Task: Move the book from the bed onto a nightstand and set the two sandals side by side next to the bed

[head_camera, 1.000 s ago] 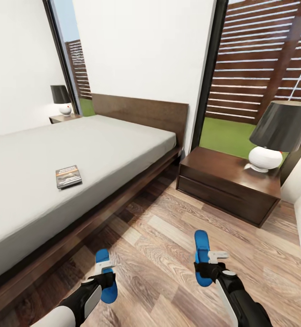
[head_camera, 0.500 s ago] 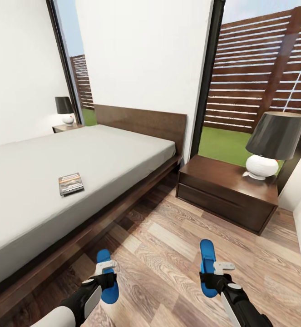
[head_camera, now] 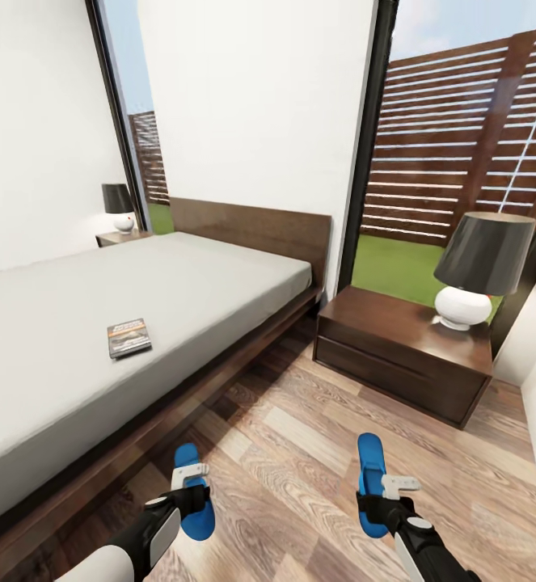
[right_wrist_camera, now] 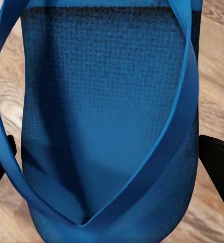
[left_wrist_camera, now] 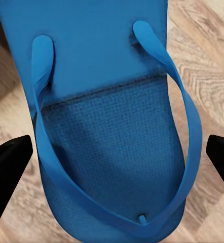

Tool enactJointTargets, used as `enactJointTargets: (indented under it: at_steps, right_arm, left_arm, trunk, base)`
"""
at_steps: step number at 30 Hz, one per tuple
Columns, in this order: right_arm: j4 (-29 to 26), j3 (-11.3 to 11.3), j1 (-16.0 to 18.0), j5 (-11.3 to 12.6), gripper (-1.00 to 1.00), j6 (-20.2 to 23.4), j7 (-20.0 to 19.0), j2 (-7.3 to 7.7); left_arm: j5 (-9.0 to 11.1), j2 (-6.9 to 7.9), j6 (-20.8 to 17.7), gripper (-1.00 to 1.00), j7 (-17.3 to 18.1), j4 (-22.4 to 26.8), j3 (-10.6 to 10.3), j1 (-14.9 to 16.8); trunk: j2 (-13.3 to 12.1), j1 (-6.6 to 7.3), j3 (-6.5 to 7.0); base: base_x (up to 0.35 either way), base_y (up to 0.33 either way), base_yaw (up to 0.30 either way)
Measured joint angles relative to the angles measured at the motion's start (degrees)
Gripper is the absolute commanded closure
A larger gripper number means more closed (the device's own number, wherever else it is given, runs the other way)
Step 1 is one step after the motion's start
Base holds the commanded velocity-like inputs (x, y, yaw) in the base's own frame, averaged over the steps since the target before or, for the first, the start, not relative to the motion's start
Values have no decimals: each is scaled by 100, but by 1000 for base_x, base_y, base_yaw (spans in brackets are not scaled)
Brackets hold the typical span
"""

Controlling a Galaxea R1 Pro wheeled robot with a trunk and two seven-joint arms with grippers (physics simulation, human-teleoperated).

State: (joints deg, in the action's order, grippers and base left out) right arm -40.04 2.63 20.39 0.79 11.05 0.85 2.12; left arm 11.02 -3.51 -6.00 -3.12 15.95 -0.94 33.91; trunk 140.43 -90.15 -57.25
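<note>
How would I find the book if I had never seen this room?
Look at the big grey bed. The book lies flat on the mattress near its floor-side edge: small, thin and dark with an orange band, the one thing lying on that plain grey top.

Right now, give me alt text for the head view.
Each gripper, left and right, holds a blue sandal above the wood floor beside the bed. A book lies on the mattress; a nightstand carries a lamp.

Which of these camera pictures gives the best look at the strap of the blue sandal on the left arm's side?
The left wrist view: the left sandal shows close up, its V-shaped strap running from two anchors to the toe post. The head view shows that sandal small, partly behind the left end effector. The right wrist view shows the other sandal.
</note>
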Motion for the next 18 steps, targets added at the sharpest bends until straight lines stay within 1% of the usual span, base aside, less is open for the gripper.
enactJointTargets:
  at_steps: [4,18]
  right_arm:
    - [73,1,0,-1,100,-85,1,4]
    - [296,-2,0,-10,100,-178,-2,6]
  left_arm:
    - [0,0,1,100,14,0,3,-4]
    - [-6,0,11,100,22,0,0,-6]
  trunk:
    - [-160,88,72]
    - [-722,395,323]
  base:
    - [0,0,0]
    - [0,0,0]
